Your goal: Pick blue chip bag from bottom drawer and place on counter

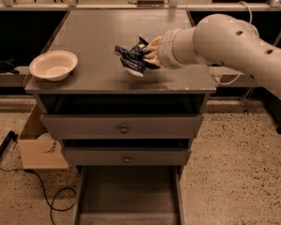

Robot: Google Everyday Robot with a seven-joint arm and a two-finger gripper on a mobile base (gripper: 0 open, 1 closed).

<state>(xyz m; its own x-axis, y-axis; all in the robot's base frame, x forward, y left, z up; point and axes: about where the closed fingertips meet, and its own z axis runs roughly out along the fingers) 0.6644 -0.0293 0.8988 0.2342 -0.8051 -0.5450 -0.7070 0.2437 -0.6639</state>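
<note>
On the counter (107,32), near its front edge, we see our gripper (149,57) opening around the blue chip bag (130,60). The bag juts leftward from it, at or just above the surface. The bottom drawer (131,196) stands open below.

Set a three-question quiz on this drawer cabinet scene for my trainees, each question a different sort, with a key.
1. True or false: the blue chip bag lies in the bottom drawer.
2. What sits at the left front corner of the counter? A white bowl, B mug, C plate.
3. Fill in: the gripper, above the counter right of the bowl, is opening around the ____.
Key: 1 false; 2 A; 3 blue chip bag.
</note>
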